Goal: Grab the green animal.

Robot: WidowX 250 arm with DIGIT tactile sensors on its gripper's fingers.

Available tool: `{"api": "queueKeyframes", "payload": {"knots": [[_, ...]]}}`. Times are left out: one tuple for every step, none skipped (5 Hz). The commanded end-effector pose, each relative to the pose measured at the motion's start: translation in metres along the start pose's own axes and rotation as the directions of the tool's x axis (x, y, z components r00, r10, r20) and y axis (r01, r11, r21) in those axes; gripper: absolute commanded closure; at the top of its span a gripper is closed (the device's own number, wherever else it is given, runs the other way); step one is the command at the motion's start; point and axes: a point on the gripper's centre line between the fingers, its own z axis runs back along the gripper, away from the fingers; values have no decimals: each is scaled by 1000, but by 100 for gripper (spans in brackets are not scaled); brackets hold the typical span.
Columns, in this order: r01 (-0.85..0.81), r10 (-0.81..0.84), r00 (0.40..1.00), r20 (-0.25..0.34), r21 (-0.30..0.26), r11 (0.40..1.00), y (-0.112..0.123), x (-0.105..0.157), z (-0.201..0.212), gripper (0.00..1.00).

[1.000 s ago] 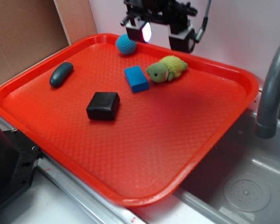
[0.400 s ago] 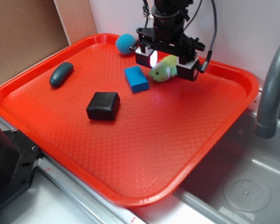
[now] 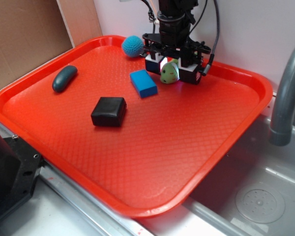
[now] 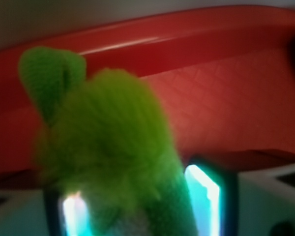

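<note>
The green animal (image 3: 169,72), a fuzzy yellow-green plush with an olive head, sits at the back of the red tray (image 3: 236,132). It is pinched between my gripper's (image 3: 170,72) two fingers and looks squeezed narrow, low at the tray surface. In the wrist view the green animal (image 4: 113,147) fills the space between the lit pads (image 4: 204,194) and bulges above them. Its body is mostly hidden by the fingers in the exterior view.
A blue block (image 3: 143,82) lies just left of the gripper. A blue crocheted ball (image 3: 132,46) sits behind it, a black block (image 3: 108,111) mid-tray and a dark teal oval (image 3: 64,78) at the left. A grey faucet (image 3: 285,93) and sink are on the right.
My gripper came down from above the tray's back edge over the green animal, and its fingers drew in on it. The toy now shows narrower between them.
</note>
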Motion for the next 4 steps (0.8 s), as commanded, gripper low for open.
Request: {"api": "queueKeyframes", "payload": {"knots": [[72, -71, 995, 69, -19, 997, -1, 0, 43, 100], [67, -69, 995, 76, 21, 998, 3, -16, 81, 100], [108, -107, 992, 68, -14, 994, 15, -37, 111, 100], [119, -115, 991, 63, -57, 991, 36, -67, 136, 100]]}}
